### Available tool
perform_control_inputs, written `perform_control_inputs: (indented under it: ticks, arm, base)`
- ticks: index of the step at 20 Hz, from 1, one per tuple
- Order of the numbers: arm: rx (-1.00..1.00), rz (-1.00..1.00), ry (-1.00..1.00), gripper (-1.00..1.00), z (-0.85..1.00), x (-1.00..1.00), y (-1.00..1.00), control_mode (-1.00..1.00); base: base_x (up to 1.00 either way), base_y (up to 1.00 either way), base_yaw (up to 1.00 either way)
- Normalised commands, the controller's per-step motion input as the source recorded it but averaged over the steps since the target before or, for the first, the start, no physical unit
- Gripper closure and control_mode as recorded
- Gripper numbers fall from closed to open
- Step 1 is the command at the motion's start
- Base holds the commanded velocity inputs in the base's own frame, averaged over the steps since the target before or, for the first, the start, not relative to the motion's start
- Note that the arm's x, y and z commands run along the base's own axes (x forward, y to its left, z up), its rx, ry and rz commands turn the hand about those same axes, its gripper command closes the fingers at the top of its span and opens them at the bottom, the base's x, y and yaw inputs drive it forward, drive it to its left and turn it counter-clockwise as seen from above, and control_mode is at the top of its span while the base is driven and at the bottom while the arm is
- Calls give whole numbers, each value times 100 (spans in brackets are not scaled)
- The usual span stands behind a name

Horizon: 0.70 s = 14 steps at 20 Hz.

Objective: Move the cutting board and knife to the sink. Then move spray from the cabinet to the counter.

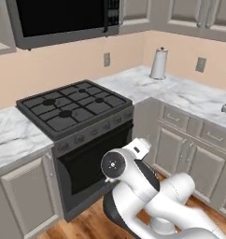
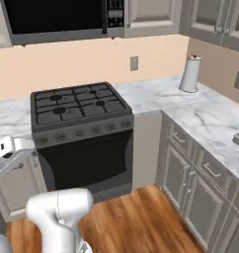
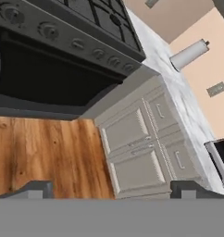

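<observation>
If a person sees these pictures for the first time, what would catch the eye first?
Probably the black gas stove with its dark oven door, set between white marble counter stretches, under a black-fronted microwave. Next, the white paper towel roll standing upright in the counter's corner.

Paper-towel roll (image 1: pixel 158 63) on marble counter (image 1: pixel 180 91)
</observation>
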Motion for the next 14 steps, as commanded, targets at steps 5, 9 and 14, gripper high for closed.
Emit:
perform_control_inputs:
  ticks: [5,9,14]
  arm:
    - [0,0,0,-100,0,0,0,100]
    - [0,0,0,-100,0,0,0,100]
    - [0,0,0,-100,0,0,0,100]
  base:
    - [70,22,40]
    - [82,3,36]
    - [66,4,32]
